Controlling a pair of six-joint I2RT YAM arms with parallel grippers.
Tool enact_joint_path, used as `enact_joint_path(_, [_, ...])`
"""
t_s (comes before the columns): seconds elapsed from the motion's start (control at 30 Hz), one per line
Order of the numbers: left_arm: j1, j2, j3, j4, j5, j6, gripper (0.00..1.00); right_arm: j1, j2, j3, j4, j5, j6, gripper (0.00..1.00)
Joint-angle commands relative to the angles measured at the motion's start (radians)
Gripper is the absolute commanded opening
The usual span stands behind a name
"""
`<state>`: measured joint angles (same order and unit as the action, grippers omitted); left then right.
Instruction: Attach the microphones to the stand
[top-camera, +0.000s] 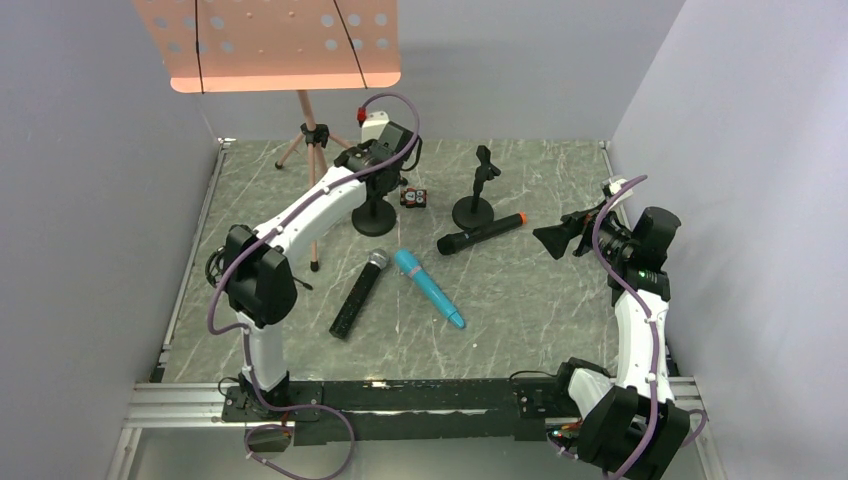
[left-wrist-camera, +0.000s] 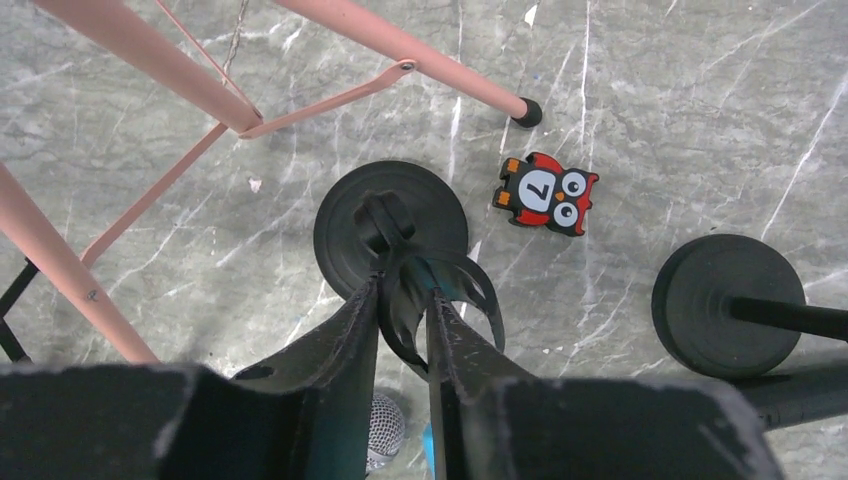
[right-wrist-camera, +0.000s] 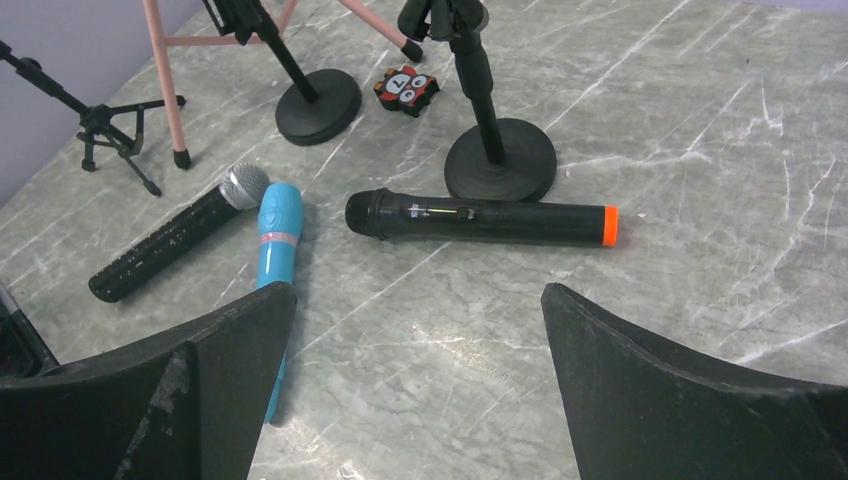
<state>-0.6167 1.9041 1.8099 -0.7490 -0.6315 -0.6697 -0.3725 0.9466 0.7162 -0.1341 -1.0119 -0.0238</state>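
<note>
My left gripper (left-wrist-camera: 403, 305) sits narrow around the clip (left-wrist-camera: 472, 288) of the stand (left-wrist-camera: 345, 225) at frame centre (pinching or not, I cannot tell). My right gripper (right-wrist-camera: 418, 292) gapes wide. The silver-headed mic (top-camera: 358, 293), blue mic (top-camera: 428, 288) and orange-ended mic (top-camera: 480, 233) lie mid-frame on the table (top-camera: 540, 320).

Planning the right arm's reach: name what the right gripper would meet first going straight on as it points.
Hard to say, but probably not the black microphone with the orange end, lying crosswise ahead of the open right gripper; the gripper points nearly level and would pass above it.
</note>
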Motion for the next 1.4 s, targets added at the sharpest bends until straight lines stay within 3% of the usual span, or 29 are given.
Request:
enact_joint_path(0.0, [-0.002,0.017,0.070,-0.007,-0.028,0.033,0.22,0.001,-0.019,0.029,0.018,-0.014,-0.016,1.00])
enact_joint_path(0.17, [-0.002,-0.004,0.064,0.017,-0.023,0.054,0.00,0.000,-0.021,0.031,0.014,-0.011,-0.018,1.00])
enact_joint_path(0.63, [-0.013,-0.176,0.015,0.149,0.108,0.199,0.00,0.000,-0.018,0.030,0.014,-0.007,-0.021,1.00])
enact_joint_path(0.9, [-0.048,-0.309,-0.104,0.234,0.194,0.307,0.00,0.000,-0.018,0.029,0.016,-0.017,-0.015,1.00])
enact_joint_path(1.1, [-0.085,-0.428,-0.199,0.294,0.359,0.393,0.00,0.005,-0.023,0.024,0.027,-0.031,-0.003,1.00])
enact_joint_path(1.37, [-0.194,-0.538,-0.220,0.273,0.497,0.461,0.00,0.013,0.002,0.023,0.024,-0.032,-0.003,1.00])
